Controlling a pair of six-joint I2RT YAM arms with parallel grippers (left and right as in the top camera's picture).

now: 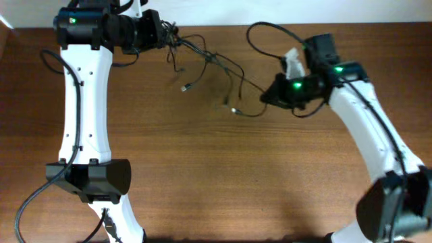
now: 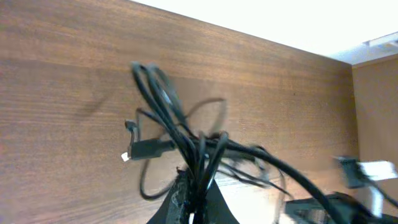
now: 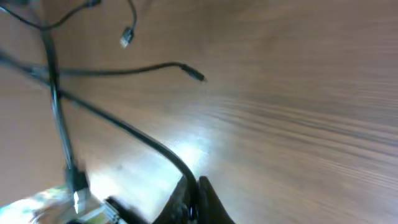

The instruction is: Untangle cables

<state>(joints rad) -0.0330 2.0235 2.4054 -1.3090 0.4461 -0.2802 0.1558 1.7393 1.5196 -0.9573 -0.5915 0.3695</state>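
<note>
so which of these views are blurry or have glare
Overhead: sharp except for the motion-blurred right arm, and evenly lit, with soft shadows under the cables. Left wrist: the cables smear toward the right edge and the top strip is blown out white. Right wrist: the table is streaked with motion blur, with a glare patch near the fingers.

1. The cables [image 1: 209,64] are thin black cords, stretched across the far side from left to right.
2. At the far left they bunch into tangled loops.
3. Two silver-tipped plug ends [image 1: 184,88] hang loose near the middle, and one strand runs on rightward.
</note>
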